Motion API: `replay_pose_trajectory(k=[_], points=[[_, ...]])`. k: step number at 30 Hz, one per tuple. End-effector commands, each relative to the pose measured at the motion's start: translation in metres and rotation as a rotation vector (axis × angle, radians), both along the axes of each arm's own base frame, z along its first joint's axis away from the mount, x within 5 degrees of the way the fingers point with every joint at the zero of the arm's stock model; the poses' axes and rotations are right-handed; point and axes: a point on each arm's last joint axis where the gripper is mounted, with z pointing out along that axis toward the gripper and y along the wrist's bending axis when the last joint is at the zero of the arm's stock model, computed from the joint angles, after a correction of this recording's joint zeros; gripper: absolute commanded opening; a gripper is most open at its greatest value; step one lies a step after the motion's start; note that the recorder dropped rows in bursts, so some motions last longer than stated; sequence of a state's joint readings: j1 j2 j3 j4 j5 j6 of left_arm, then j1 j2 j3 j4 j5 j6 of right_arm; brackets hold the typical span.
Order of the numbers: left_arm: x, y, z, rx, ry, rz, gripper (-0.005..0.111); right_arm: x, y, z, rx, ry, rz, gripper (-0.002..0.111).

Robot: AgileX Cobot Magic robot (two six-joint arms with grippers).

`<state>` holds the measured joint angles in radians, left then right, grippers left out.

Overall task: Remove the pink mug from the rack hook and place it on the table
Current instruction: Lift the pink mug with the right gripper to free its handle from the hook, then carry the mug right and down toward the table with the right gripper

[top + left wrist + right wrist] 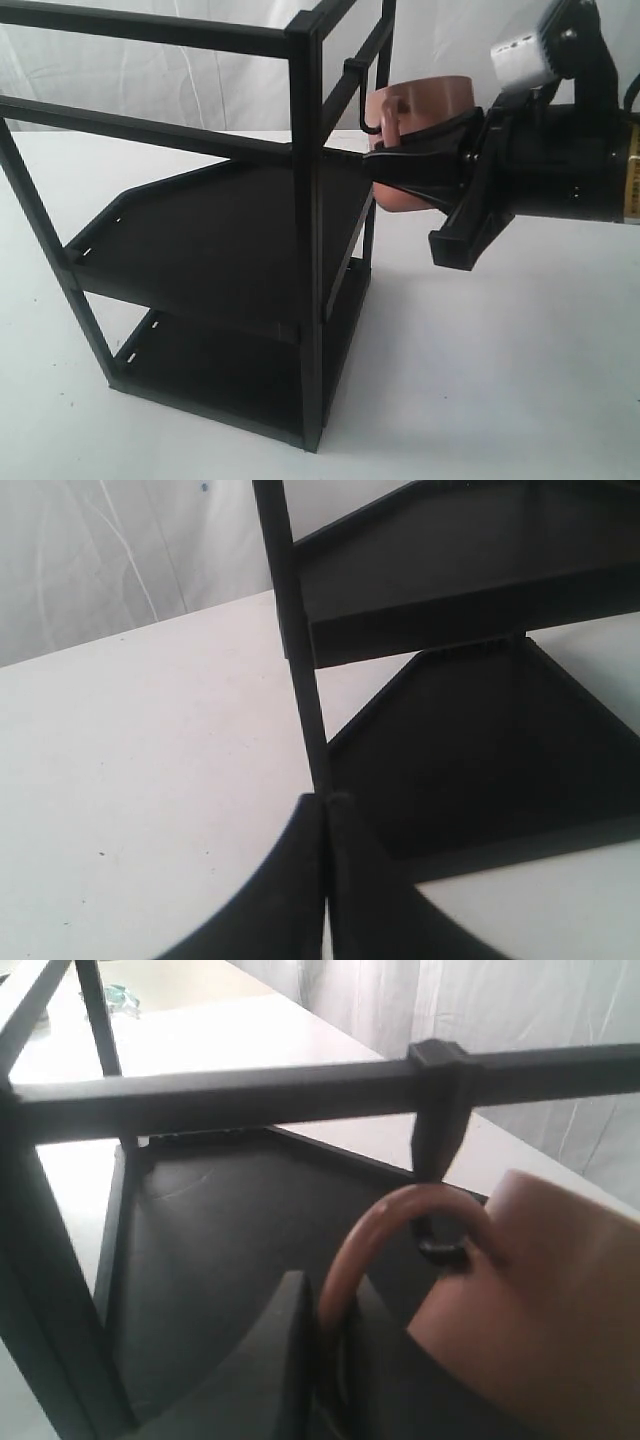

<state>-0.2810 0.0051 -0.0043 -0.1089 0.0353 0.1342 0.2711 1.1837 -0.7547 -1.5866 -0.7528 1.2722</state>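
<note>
My right gripper [335, 1345] is closed tight on the pink mug [428, 102]. My two black fingers pinch the mug's handle [372, 1228], one finger on each side of the loop. The round top of the loop sticks up out of my fingers.

The mug hangs on the hook [437, 1140]. The hook comes down from a side bar of the black rack [308, 250], below the top bar. Its curled tip sits inside the handle loop, so the mug is not off the hook yet. The mug is up high, just under that side bar, on the outside of the rack near one top corner. Its pink body is on my side of the hook, close to my fingers. It is up in the air, well above the white table [520, 380] that the rack stands on.

My left gripper [325, 815] is shut too, but with nothing in it. Its two fingers are pressed together, with only a thin line between them. It is low down, just beside a thin post [298, 680] of the rack, where the two shelves [480, 750] come to a corner. The tips point at the post. I cannot tell if they touch it. The table next to that side of the rack is plain and white.
</note>
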Motion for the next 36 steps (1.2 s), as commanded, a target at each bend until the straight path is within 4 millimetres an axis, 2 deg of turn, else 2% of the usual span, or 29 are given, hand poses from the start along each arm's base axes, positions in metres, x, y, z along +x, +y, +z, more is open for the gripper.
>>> replay_pose_trajectory(k=[1,9,12,16,19,22,30,36], points=[[0.000,0.000,-0.001,-0.010,-0.002,0.001,0.000,-0.004,-0.008,0.006,-0.050,-0.031,-0.065,0.000],[0.000,0.000,-0.001,-0.010,-0.002,0.001,0.000,-0.009,-0.022,0.021,-0.082,-0.131,-0.220,0.000],[0.000,0.000,-0.001,-0.010,-0.002,0.001,0.000,-0.015,-0.026,0.015,-0.151,-0.215,-0.223,0.000],[0.000,0.000,-0.001,-0.010,-0.002,0.001,0.000,-0.009,-0.042,-0.009,-0.169,-0.208,-0.423,0.000],[0.000,0.000,-0.001,-0.010,-0.002,0.001,0.000,0.003,-0.064,-0.029,-0.074,-0.163,-0.585,0.000],[0.000,0.000,-0.001,-0.010,-0.002,0.001,0.000,0.011,-0.079,-0.055,-0.004,-0.137,-0.667,0.000],[0.000,0.000,-0.001,-0.010,-0.002,0.001,0.000,0.049,-0.091,-0.092,0.076,-0.240,-0.816,0.000],[0.000,0.000,-0.001,-0.010,-0.002,0.001,0.000,0.085,-0.089,-0.122,0.083,-0.239,-0.823,0.000]])
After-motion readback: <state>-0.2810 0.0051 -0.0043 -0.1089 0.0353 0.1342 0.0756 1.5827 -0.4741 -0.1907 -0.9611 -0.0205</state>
